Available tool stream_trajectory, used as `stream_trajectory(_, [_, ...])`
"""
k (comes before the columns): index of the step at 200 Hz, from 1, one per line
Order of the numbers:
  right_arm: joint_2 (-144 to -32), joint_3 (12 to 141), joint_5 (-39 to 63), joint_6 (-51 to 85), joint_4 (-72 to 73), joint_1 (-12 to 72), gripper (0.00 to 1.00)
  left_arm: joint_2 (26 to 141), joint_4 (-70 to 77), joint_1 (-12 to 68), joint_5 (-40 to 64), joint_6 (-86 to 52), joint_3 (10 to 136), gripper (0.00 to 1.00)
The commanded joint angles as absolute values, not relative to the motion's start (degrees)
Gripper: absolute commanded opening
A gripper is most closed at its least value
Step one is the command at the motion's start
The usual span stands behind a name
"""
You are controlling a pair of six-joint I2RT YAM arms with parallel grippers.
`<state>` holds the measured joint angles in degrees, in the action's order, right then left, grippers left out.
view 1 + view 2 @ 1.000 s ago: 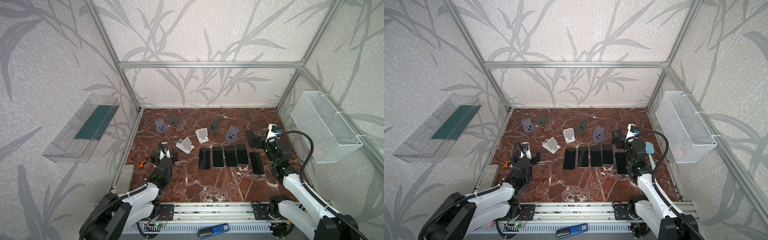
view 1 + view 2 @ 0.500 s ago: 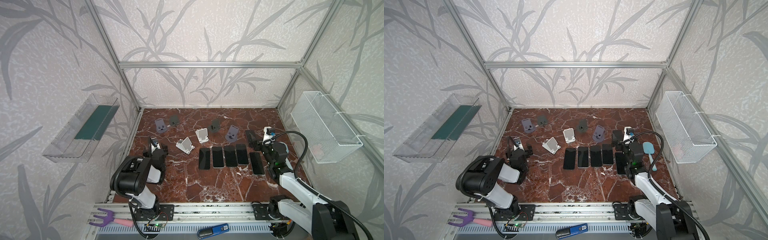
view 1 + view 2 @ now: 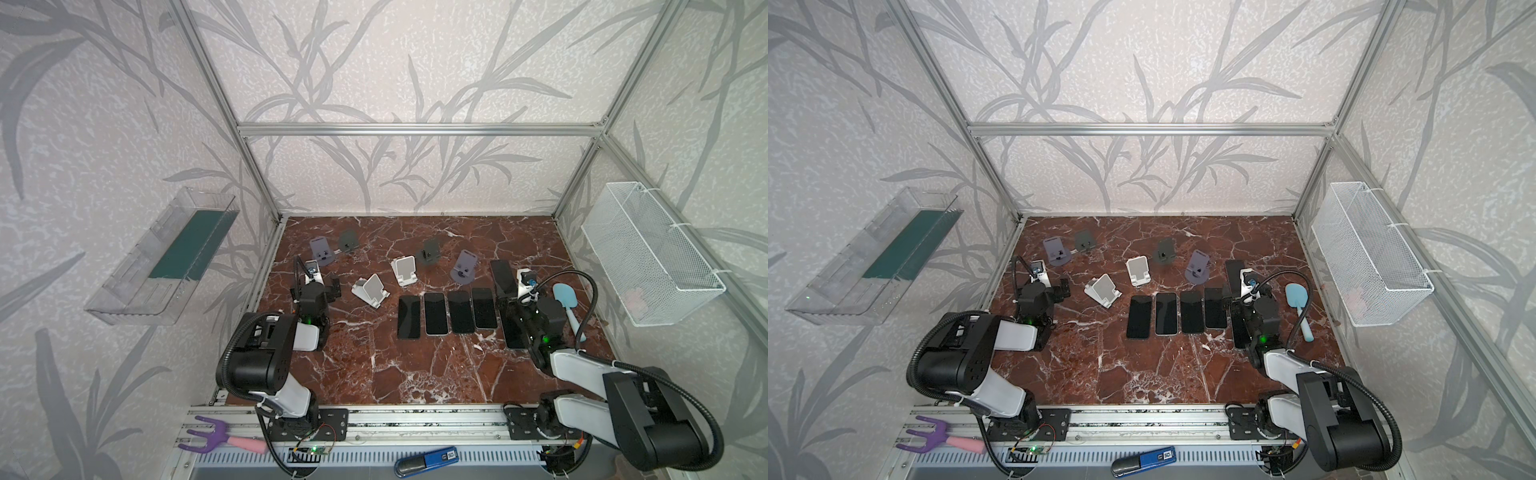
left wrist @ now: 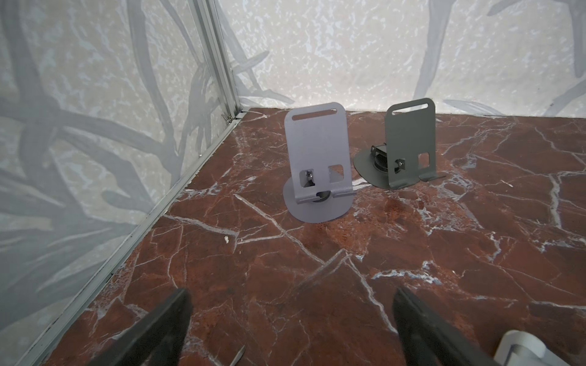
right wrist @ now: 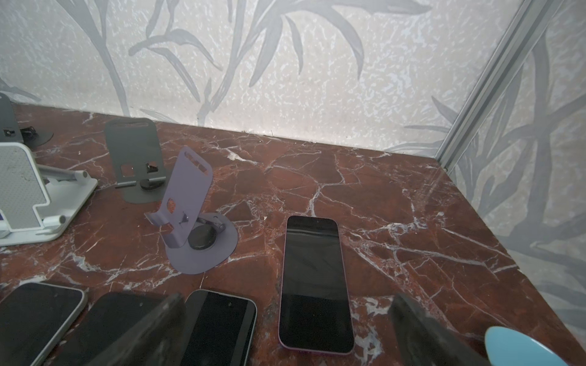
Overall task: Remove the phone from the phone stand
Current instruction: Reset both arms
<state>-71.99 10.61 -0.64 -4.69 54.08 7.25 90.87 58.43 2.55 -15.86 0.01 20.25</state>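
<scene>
No phone stands on any stand. Several dark phones (image 3: pixel 435 313) lie flat in a row mid-table in both top views. One more phone (image 5: pixel 314 269), pink-edged, lies flat on the marble just ahead of my right gripper (image 5: pixel 288 299), whose jaws stand wide open well above its near end without touching it. Another phone (image 3: pixel 512 334) lies partly under the right arm. The purple stand (image 5: pixel 190 206) beside the pink-edged phone is empty. My left gripper (image 4: pixel 291 294) is open over bare marble, facing an empty grey-purple stand (image 4: pixel 317 158) and a dark grey stand (image 4: pixel 409 142).
Two white stands (image 3: pixel 405 270) (image 3: pixel 371 289) and a dark grey stand (image 3: pixel 430 251) sit behind the row. A blue spatula (image 3: pixel 567 299) lies right of the right arm. A wire basket (image 3: pixel 648 257) hangs on the right wall, a clear shelf (image 3: pixel 166 257) on the left.
Both arms have folded back, elbows now raised near the front rail. The left gripper has shifted left and back, the right one down. Both stay open.
</scene>
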Motion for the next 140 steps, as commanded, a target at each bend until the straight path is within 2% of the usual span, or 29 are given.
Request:
stream_trajectory(1, [-80.54,10.66,1.77,-8.28,64.33,7.47,0.99,90.39,58.36,2.34,-14.85,0.00,19.96,0.99])
stream_trajectory(16, [-95.61,12.05,3.05,-8.96,80.60,7.83,0.99,90.44,58.40,2.32,-14.87,0.00,19.95,0.99])
stream_trajectory(20, [-94.01,12.61,0.34,-9.77,77.89,8.89,0.99,90.43,58.29,2.37,-14.89,0.00,19.95,0.99])
stream_trajectory(26, [-89.32,14.36,-5.38,-9.42,66.47,10.72,0.99,90.44,58.36,2.37,-14.82,-0.03,19.95,0.99])
stream_trajectory(32, [-86.22,16.77,-6.11,-8.81,57.76,10.70,0.99,90.35,58.31,2.37,-14.81,0.00,19.95,0.99])
stream_trajectory(49, [-92.40,19.77,-3.99,-7.05,62.14,8.63,0.99,90.36,58.27,2.37,-14.74,-0.08,19.98,0.99])
stream_trajectory(65, [-88.39,23.52,-5.76,-4.49,48.13,7.53,0.99,90.37,58.37,2.37,-14.83,-0.01,19.95,0.99])
stream_trajectory(85, [-91.69,21.16,-3.93,-4.60,58.50,6.74,0.99,90.44,58.32,2.36,-14.79,-0.03,20.00,0.99])
stream_trajectory(101, [-89.32,22.58,-3.99,-4.40,51.41,6.92,0.99,90.44,58.31,2.34,-14.81,-0.01,19.97,0.99])
stream_trajectory(119, [-91.56,20.98,-4.13,-4.91,58.26,6.97,0.99,90.42,58.30,2.33,-14.80,-0.01,19.95,0.99])
stream_trajectory(140, [-90.74,21.19,-4.38,-5.13,56.18,7.38,0.99,90.44,58.36,2.31,-14.81,-0.01,20.00,0.99])
